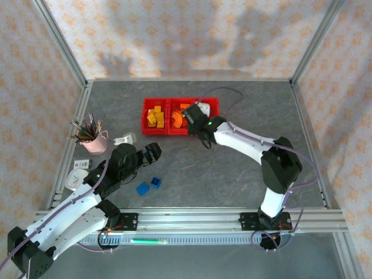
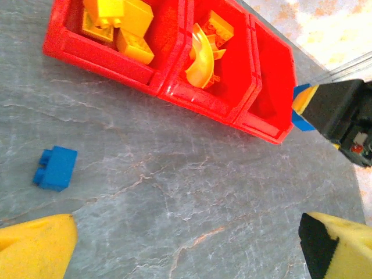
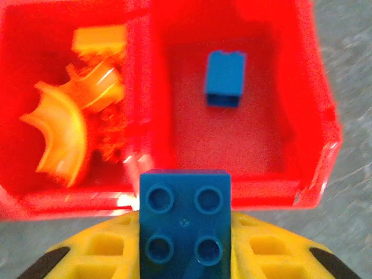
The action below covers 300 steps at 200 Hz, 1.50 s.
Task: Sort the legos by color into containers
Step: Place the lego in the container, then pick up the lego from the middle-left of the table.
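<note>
Three joined red bins (image 1: 180,130) stand at the back middle of the table. The left bin holds yellow bricks (image 1: 154,118), the middle one orange bricks and an arch (image 3: 58,131), and the right bin (image 3: 290,116) one blue brick (image 3: 225,78). My right gripper (image 3: 185,244) is shut on a blue square brick (image 3: 185,224), studs facing the camera, just short of the right bin's near wall. Two blue bricks (image 1: 143,188) (image 1: 156,182) lie on the table in front of my left gripper (image 1: 152,152). It is open, with bare table between its yellow fingertips (image 2: 35,247).
A pink pencil cup (image 1: 93,139) stands at the left, with a small white object (image 1: 124,139) beside it and white items (image 1: 75,174) near the left frame rail. Bare grey table lies between the bins and the arm bases.
</note>
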Tool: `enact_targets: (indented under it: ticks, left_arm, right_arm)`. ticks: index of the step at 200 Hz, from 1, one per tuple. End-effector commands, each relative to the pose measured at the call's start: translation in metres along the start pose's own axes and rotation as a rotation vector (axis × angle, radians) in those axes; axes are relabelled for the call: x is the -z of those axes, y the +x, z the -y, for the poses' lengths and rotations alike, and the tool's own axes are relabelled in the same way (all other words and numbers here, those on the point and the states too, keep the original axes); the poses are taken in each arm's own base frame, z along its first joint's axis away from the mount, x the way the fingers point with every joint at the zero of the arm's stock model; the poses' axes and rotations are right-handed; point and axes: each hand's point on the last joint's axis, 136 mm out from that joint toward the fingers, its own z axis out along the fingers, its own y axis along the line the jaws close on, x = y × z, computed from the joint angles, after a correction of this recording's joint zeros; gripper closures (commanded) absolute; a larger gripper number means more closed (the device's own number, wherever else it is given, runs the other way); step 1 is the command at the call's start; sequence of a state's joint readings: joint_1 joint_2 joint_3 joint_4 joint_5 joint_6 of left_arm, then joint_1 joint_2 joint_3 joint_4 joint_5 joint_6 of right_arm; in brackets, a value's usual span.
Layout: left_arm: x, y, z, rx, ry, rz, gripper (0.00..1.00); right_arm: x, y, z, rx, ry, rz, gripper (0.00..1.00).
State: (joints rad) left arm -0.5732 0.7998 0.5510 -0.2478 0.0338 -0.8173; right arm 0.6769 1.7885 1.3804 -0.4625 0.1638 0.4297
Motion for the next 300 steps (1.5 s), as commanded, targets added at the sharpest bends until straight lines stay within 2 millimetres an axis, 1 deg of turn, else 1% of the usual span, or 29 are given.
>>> enact_targets:
  ticks: [1, 31, 52, 64, 74, 97, 107, 115, 119, 127, 144, 174, 202, 223, 244, 266, 279, 300]
  left_arm:
    - [-0.007, -0.022, 0.028, -0.012, 0.08, 0.053, 0.01]
    - [-0.019, -0.03, 0.036, -0.008, 0.09, 0.08, 0.01]
    - [-0.026, -0.032, 0.04, -0.02, 0.079, 0.074, 0.01]
    - [-0.029, -0.034, 0.041, -0.025, 0.075, 0.073, 0.01]
    - [-0.03, -0.035, 0.043, -0.027, 0.075, 0.072, 0.01]
    - [-0.029, -0.037, 0.045, -0.027, 0.079, 0.077, 0.01]
    - [-0.027, -0.037, 0.044, -0.027, 0.078, 0.079, 0.01]
    - [-0.024, -0.038, 0.043, -0.025, 0.076, 0.083, 0.01]
    - [-0.023, -0.038, 0.042, -0.025, 0.074, 0.084, 0.01]
    - [-0.02, -0.039, 0.041, -0.025, 0.07, 0.088, 0.01]
    - [-0.012, -0.039, 0.036, -0.022, 0.059, 0.096, 0.01]
    - [0.003, -0.034, 0.021, -0.015, 0.031, 0.101, 0.01]
    - [0.015, -0.025, 0.005, -0.003, 0.004, 0.092, 0.01]
    - [0.024, -0.018, -0.012, 0.004, -0.039, 0.088, 0.01]
    - [0.036, -0.016, -0.027, 0.013, -0.078, 0.103, 0.01]
    - [0.048, -0.016, -0.036, 0.03, -0.102, 0.122, 0.01]
    - [0.055, -0.017, -0.041, 0.036, -0.115, 0.133, 0.01]
    - [0.064, -0.018, -0.048, 0.052, -0.13, 0.149, 0.01]
  right_arm:
    - [-0.022, -0.023, 0.0, 0.053, 0.006, 0.024, 0.69]
    - [-0.051, -0.049, 0.006, 0.039, 0.032, 0.029, 0.68]
    - [-0.066, -0.059, 0.009, 0.025, 0.038, 0.027, 0.62]
    - [-0.071, -0.062, 0.009, 0.019, 0.032, 0.017, 0.55]
    - [-0.069, -0.066, 0.009, 0.023, 0.031, 0.024, 0.53]
    - [-0.057, -0.071, 0.005, 0.017, -0.001, 0.034, 0.47]
    - [-0.048, -0.072, 0.002, 0.01, -0.025, 0.039, 0.46]
    - [-0.042, -0.069, 0.0, 0.006, -0.037, 0.04, 0.45]
    - [-0.036, -0.069, -0.002, 0.004, -0.047, 0.046, 0.45]
    - [-0.028, -0.065, -0.006, 0.009, -0.064, 0.05, 0.43]
    - [-0.012, -0.049, -0.014, 0.022, -0.081, 0.048, 0.4]
    - [0.01, -0.012, -0.036, 0.055, -0.133, 0.015, 0.35]
    - [0.027, 0.026, -0.069, 0.096, -0.193, -0.024, 0.31]
    - [0.037, 0.053, -0.101, 0.12, -0.252, -0.051, 0.29]
    - [0.038, 0.076, -0.13, 0.141, -0.291, -0.072, 0.27]
    - [0.031, 0.096, -0.157, 0.158, -0.33, -0.105, 0.25]
    - [0.025, 0.108, -0.17, 0.178, -0.339, -0.132, 0.24]
    - [0.019, 0.119, -0.187, 0.199, -0.353, -0.151, 0.23]
